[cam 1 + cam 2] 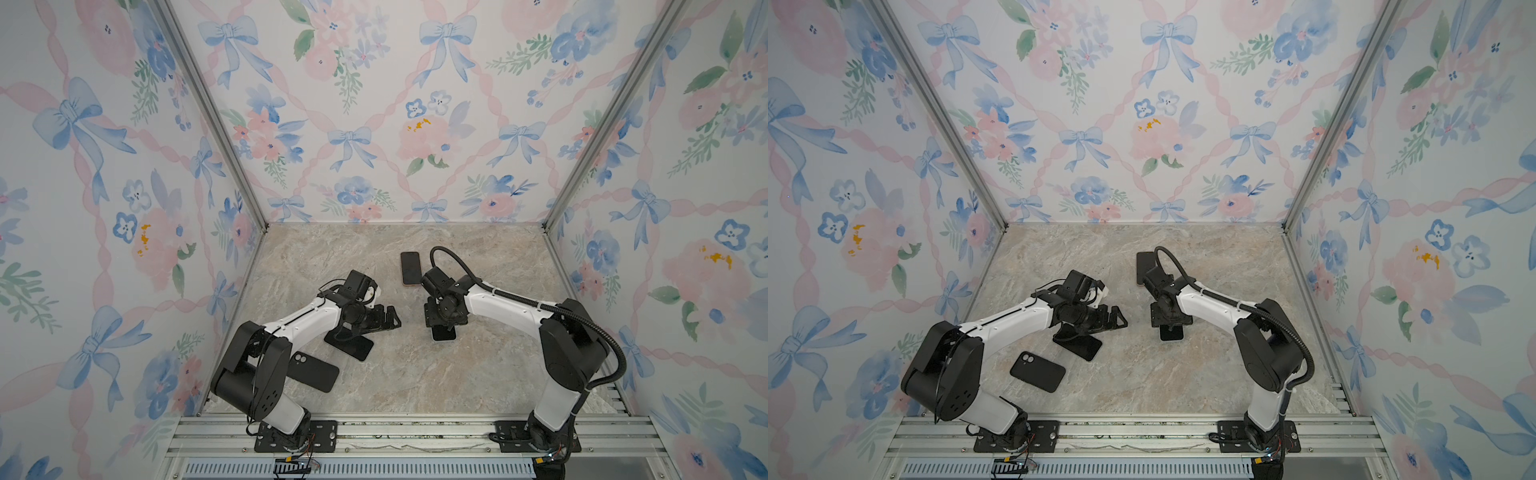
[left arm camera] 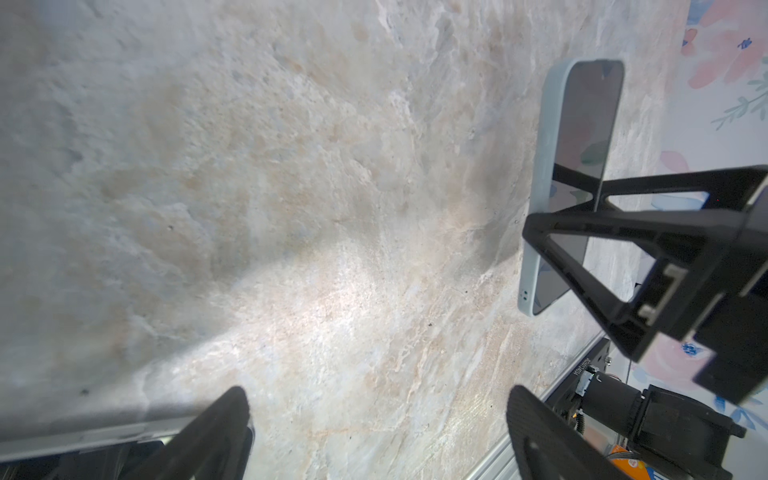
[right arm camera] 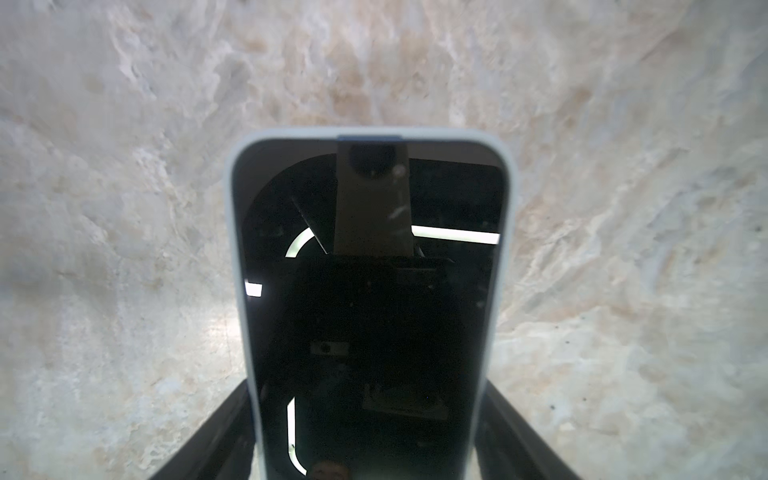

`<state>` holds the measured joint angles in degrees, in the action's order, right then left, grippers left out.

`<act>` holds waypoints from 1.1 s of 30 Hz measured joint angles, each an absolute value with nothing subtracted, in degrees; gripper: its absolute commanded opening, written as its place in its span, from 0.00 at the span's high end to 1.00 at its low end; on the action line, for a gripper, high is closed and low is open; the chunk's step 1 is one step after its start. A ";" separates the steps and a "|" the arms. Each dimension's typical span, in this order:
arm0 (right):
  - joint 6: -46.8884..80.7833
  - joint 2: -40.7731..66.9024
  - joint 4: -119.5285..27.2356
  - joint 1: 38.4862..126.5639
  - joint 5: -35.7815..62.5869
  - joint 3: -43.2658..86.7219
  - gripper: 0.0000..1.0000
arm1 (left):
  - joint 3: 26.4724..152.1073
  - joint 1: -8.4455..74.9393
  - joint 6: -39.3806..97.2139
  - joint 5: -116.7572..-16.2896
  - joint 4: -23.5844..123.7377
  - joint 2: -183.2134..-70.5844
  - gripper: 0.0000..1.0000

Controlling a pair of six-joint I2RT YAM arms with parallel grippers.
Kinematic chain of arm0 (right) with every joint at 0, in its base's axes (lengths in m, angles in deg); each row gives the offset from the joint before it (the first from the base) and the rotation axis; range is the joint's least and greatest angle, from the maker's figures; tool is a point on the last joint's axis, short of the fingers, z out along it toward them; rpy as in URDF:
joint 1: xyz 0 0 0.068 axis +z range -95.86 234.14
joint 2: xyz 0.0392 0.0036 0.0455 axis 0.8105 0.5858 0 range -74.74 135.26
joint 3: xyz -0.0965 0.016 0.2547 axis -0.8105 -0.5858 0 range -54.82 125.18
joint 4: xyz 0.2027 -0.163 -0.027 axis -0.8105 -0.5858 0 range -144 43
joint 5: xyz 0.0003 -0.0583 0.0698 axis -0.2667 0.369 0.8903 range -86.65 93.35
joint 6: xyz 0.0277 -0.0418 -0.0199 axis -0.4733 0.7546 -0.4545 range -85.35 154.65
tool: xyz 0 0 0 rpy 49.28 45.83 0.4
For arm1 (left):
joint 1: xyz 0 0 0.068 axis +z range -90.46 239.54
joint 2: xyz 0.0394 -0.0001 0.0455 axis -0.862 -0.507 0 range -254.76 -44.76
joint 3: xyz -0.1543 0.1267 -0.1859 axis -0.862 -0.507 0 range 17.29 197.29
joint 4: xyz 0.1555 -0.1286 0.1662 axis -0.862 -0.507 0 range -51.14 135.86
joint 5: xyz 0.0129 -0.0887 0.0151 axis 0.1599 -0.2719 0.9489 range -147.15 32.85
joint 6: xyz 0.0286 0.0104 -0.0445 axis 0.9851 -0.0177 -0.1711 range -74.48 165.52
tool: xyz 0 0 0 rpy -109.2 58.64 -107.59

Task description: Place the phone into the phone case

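The phone, dark screen up with a pale blue rim, is held above the marble table. My right gripper points down over it, a finger pressed against each long side. In both top views only the phone's near end shows below the right gripper. The left wrist view also shows this phone. The black phone case, with a camera cutout, lies flat at the front left. My left gripper is open and holds nothing.
Another dark phone lies farther back, near the right wrist. A black flat slab lies under the left gripper. Floral walls close in three sides, and a metal rail runs along the front.
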<state>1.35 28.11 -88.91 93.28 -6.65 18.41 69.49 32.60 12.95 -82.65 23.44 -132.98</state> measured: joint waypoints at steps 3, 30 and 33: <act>3.34 28.18 -89.74 90.57 -6.78 20.68 0.34 | 70.85 32.60 12.95 -82.67 23.44 -133.00 0.02; 15.62 56.31 -96.86 76.29 -2.15 57.97 0.34 | 83.48 36.99 13.03 -86.65 23.44 -145.99 0.02; 16.08 58.60 -97.85 75.81 -1.60 61.44 0.34 | 84.01 37.19 13.03 -86.95 23.42 -146.58 0.02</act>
<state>16.08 58.60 -97.85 75.81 -1.60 61.44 84.01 37.19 13.03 -86.95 23.42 -146.58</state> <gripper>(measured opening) 0.744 0.978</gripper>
